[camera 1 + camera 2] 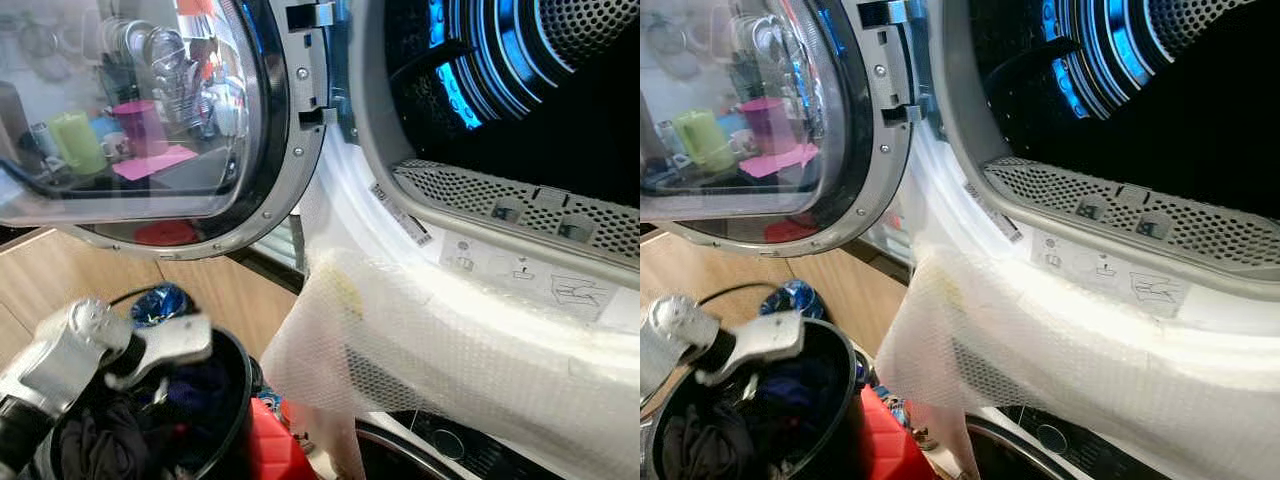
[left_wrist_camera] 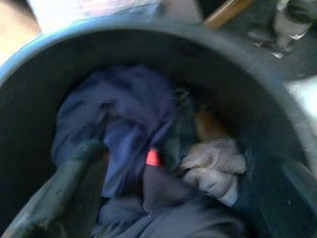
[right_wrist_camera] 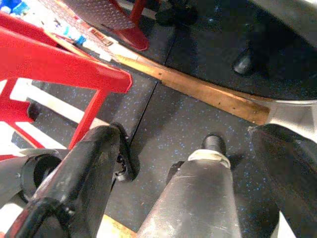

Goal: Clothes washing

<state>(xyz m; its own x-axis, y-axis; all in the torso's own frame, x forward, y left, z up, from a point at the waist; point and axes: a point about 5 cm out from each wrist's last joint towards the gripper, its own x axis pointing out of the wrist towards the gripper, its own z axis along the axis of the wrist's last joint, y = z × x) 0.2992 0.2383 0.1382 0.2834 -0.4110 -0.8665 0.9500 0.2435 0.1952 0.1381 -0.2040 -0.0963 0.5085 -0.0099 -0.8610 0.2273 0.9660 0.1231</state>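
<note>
L arm [image 1: 70, 350] reaches down into a black bucket [image 1: 225, 440] low on the left; the left gripper [image 2: 163, 198] is inside it, w/ fingers [image 2: 64, 188] spread apart over the clothes [image 2: 133, 129], not pinching anything. Clothes = dark blue & black pile w/ a beige piece [image 2: 213, 166] and a small red tag, all in the bucket. Above it, the washer door [image 1: 150, 110] hangs open, glass reflecting kitchen stuff. Center: white mesh sheet [image 1: 400, 340] drapes over the washer's front rim. Right: drum opening [image 1: 520, 80], dark w/ blue light. Right gripper [image 3: 163, 163] hangs low over dark speckled floor [image 3: 168, 114] near a red stool [image 3: 59, 64]; fingers apart, holding nothing.
</note>
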